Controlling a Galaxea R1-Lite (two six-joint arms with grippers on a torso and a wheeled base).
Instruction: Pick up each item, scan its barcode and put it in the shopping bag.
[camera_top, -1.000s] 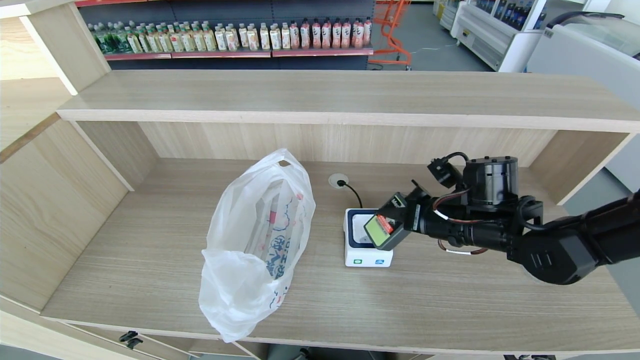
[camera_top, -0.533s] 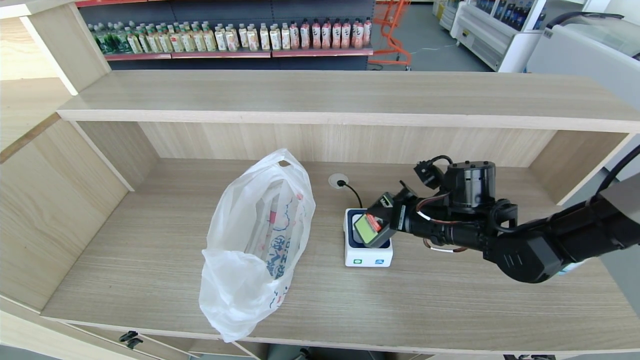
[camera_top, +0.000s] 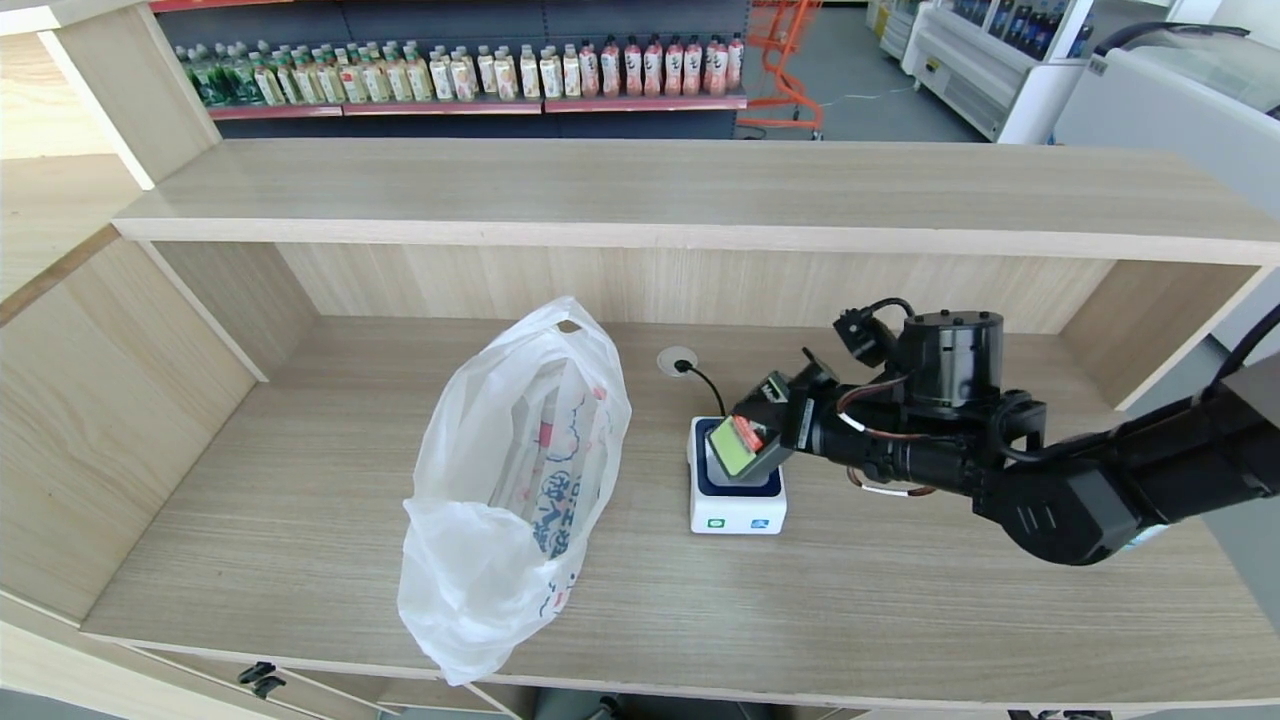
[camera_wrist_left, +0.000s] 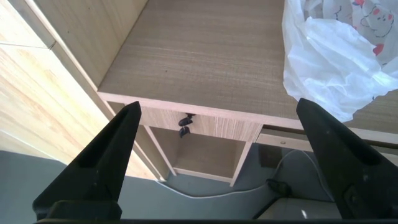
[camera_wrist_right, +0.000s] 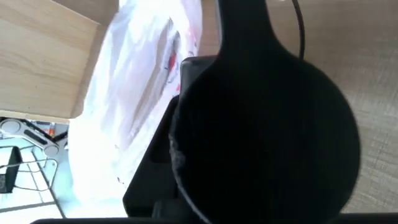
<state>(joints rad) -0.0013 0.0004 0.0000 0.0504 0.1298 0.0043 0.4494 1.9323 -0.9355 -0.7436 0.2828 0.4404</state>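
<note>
Right arm: stretched across toward the left.
Right gripper (camera_top: 755, 438): clamped on green item (camera_top: 730, 453).
Left gripper (camera_wrist_left: 219, 107): hung with fingers spread wide.

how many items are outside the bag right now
At least 2: the green item, held in the right gripper over the white scanner, right of the shopping bag, and a pale thing on the table, partly hidden under the right arm. Whatever is inside the bag is too hidden to count.

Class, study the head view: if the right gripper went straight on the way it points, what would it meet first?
Probably the white scanner: the right gripper, holding a green item above the scanner, points down and to the left onto it. Depth is unclear.
</note>
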